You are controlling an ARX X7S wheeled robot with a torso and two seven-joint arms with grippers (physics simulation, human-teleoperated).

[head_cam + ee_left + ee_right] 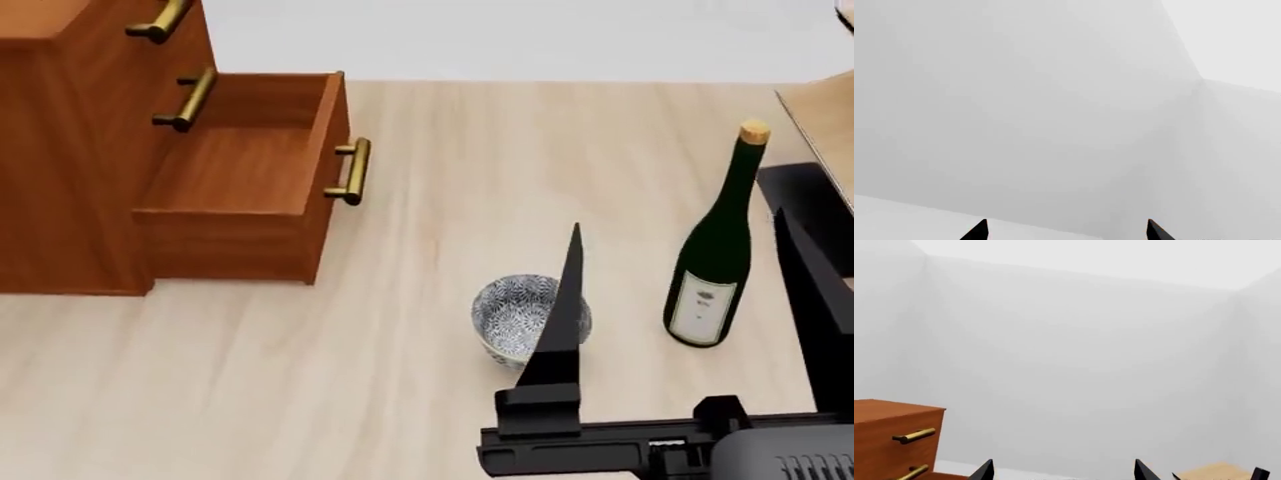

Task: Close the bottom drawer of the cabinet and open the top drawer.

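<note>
standing wide open at the base of the cabinet (60,180): bottom drawer (247,175), nothing closed yet. top drawer (167,18) flush and shut, unopened. right gripper (681,290) near the bowl (514,315), fingers apart, empty. left gripper (1066,231) likewise spread, facing blank wall.

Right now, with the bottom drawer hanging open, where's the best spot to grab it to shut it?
Take the brass bar handle on the bottom drawer, at its middle. It stands off the front panel on two posts, so a gripper probably fits around it, coming from the open tabletop side by the bowl.
</note>
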